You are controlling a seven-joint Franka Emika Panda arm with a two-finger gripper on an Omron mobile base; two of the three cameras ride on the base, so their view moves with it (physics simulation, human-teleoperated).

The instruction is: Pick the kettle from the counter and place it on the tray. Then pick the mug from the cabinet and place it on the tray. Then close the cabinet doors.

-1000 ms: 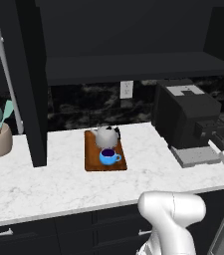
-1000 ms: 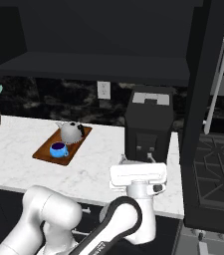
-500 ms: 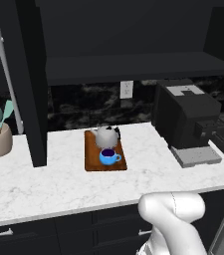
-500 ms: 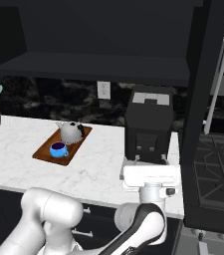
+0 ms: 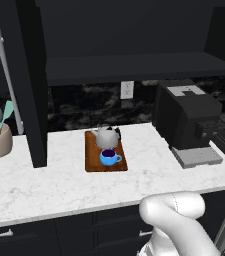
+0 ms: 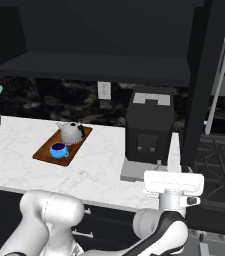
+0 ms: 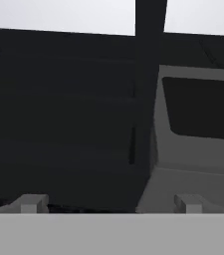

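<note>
Hand view: the gripper [image 7: 111, 201] has its two pale fingertips [image 7: 32, 203] spread wide, nothing between them; beyond them are only murky dark panels and a grey slab, hard to identify. Well away from the fingers, the domed metallic kettle [image 5: 107, 136] and glossy blue mug [image 5: 108, 157] sit on the wooden tray [image 5: 91, 162] on the veined counter [image 5: 59, 182].

Swung further right and a bit lower over the last second: gripper [image 6: 173, 184] now sits lower right of centre in the right base view, below the coffee machine [image 6: 149, 125], and gone off the right edge of the left base view.
</note>
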